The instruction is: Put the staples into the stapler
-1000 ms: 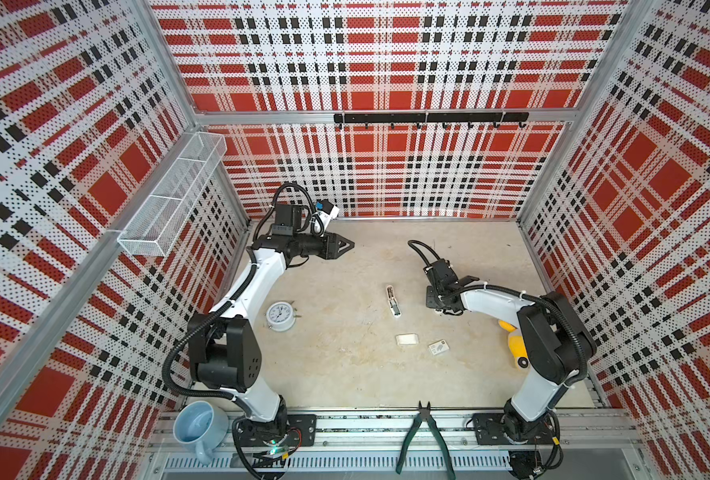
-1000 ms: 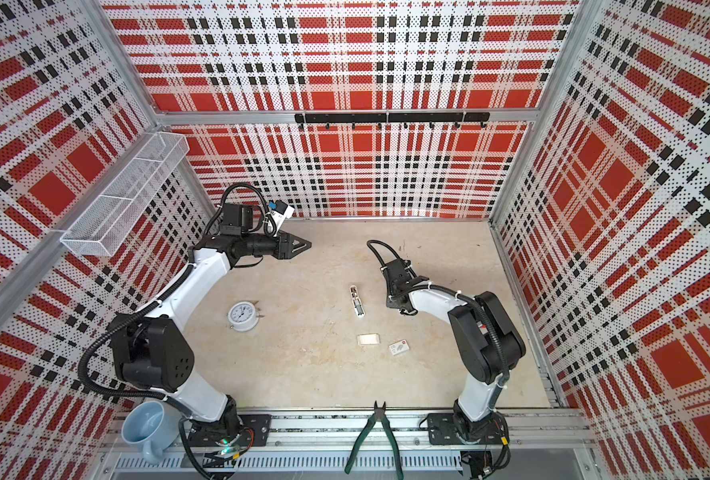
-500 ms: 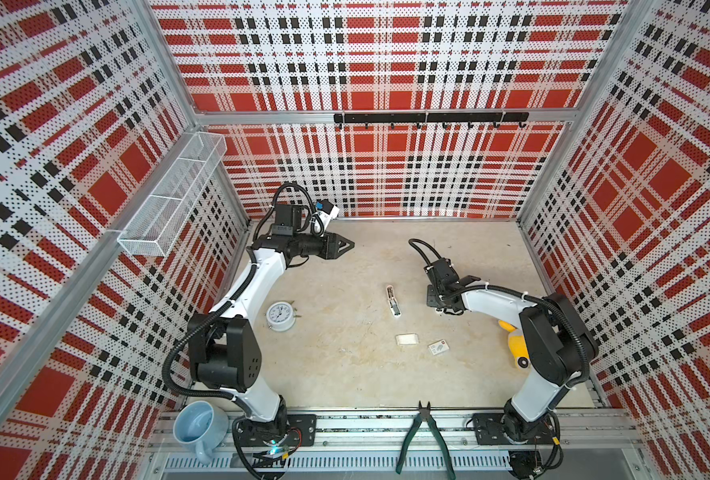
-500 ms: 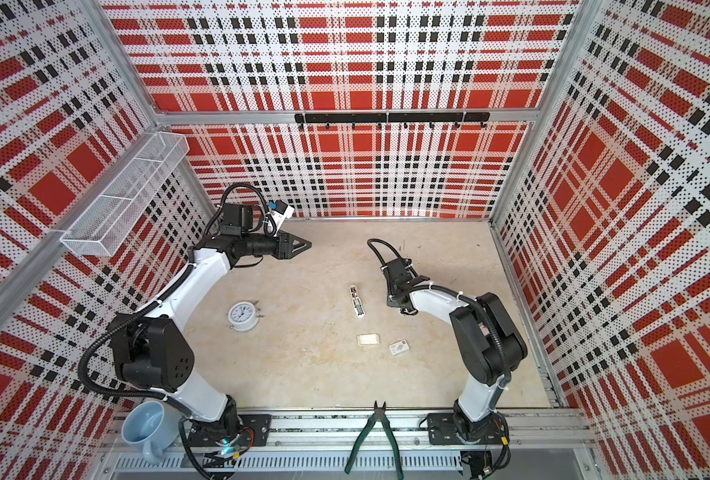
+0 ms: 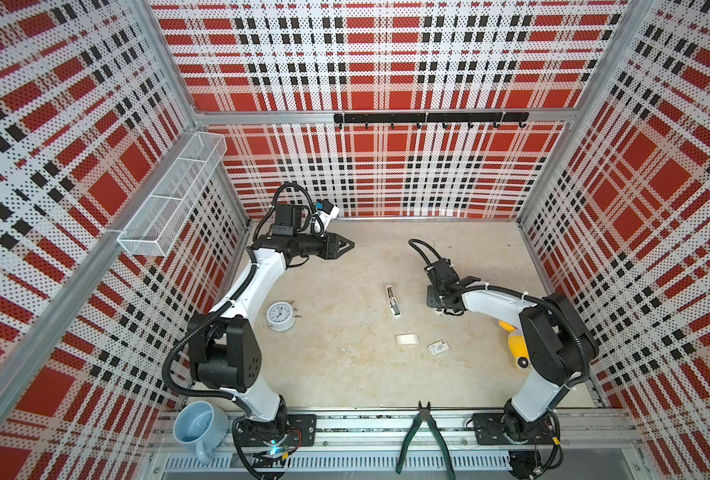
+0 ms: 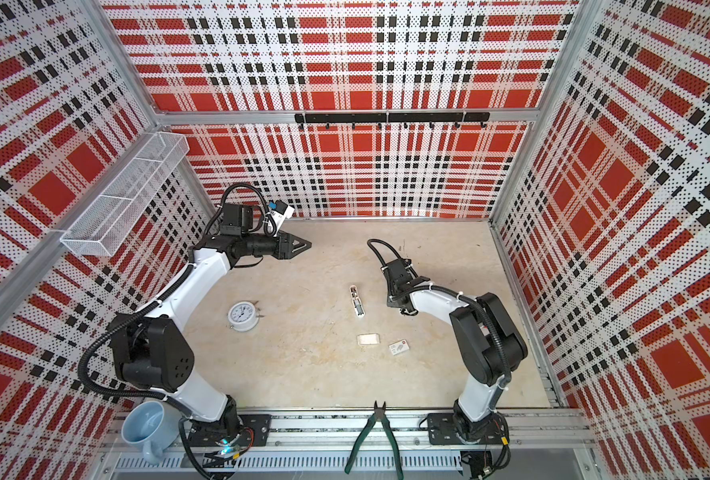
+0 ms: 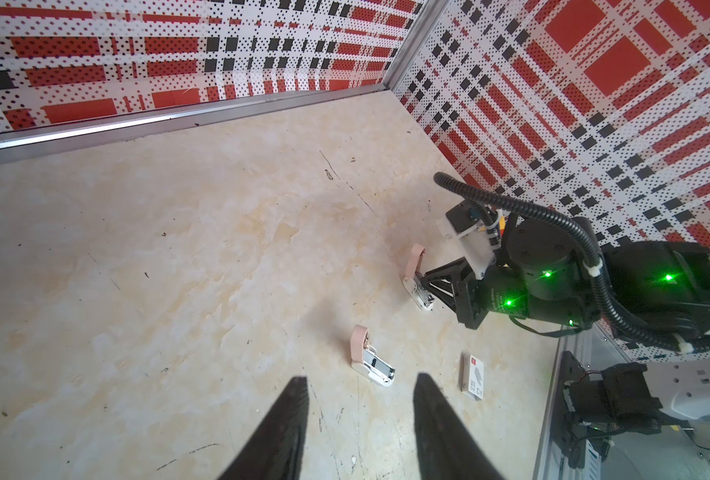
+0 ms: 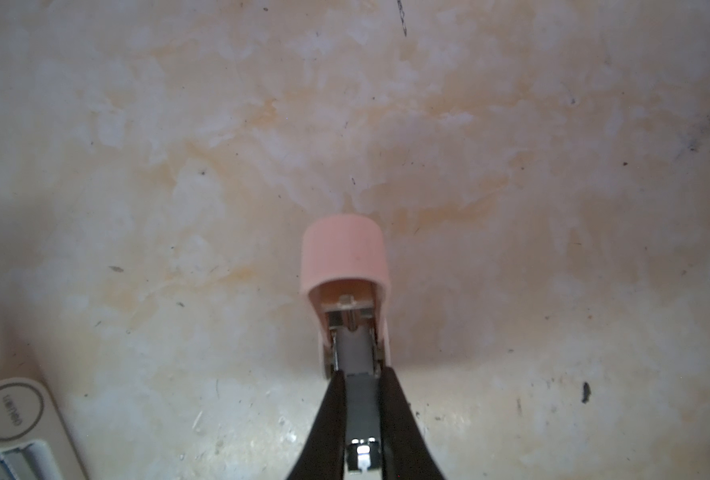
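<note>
task thing: pale silvery-grey block of staples [image 5: 407, 339], front-centre of surface [image 5: 336, 374], near white red-marked cardboard sleeve [image 5: 438, 347] | handling: light, stiff, probably brittle between strips; pinch long sides, low | right fingers [image 8: 330, 415]: clenched on grey rail of small pink-capped stapler [image 8: 345, 257] | left fingers [image 7: 288, 419]: released, empty, above back-left corner
</note>
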Robot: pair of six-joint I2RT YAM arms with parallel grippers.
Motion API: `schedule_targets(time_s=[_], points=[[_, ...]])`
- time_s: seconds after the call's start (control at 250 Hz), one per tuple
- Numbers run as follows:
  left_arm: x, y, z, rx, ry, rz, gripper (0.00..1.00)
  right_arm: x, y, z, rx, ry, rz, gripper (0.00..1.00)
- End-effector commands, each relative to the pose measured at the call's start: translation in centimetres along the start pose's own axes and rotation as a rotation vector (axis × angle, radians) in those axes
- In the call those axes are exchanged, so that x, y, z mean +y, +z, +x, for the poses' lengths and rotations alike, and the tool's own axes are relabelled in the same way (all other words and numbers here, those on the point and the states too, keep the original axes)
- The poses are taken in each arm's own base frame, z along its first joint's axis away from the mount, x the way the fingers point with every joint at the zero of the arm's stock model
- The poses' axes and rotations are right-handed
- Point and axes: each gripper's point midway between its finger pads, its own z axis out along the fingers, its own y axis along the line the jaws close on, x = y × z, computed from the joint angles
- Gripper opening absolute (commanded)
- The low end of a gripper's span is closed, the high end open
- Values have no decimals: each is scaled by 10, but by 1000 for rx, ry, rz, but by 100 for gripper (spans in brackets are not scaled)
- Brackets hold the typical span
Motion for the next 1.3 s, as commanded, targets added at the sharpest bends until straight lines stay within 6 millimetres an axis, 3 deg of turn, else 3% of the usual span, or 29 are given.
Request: schedule_targets(time_s=[0.0, 1.296], points=[[-2, 1, -5, -2, 23, 2, 45, 0, 1, -4, -24, -5, 0, 16], [-2, 2, -4, 1, 24, 3, 45, 0, 13, 11, 16, -7, -1, 16]])
